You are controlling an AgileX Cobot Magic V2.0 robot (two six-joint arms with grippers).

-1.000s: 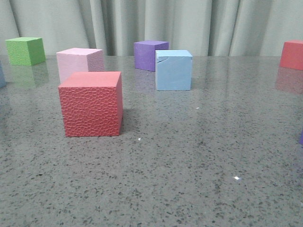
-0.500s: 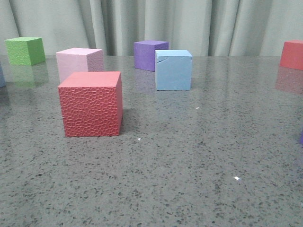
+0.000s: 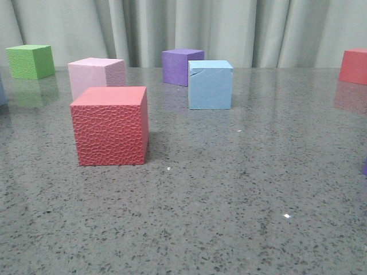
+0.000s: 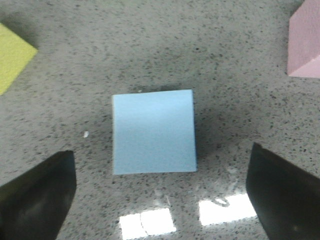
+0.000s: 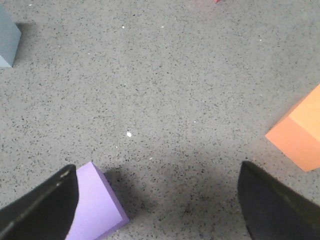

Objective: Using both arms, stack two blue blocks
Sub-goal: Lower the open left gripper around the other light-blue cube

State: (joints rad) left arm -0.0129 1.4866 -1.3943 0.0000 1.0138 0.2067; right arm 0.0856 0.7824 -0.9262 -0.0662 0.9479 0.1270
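nothing on the counter [image 3: 241, 189] has shifted since a moment ago, one blue block [image 4: 153, 131] sitting just ahead of the left gripper [image 4: 160, 192] between its wide-apart fingers, the right gripper [image 5: 157, 210] likewise spread, a purple cube [image 5: 95, 207] lying well below one finger.

Frame edges crop the orange cube [image 5: 299, 135] and yellow cube [image 4: 12, 56]

Pale grey-green pleated curtain [image 3: 241, 31] hangs behind a glossy speckled grey stone table [image 3: 229, 195]
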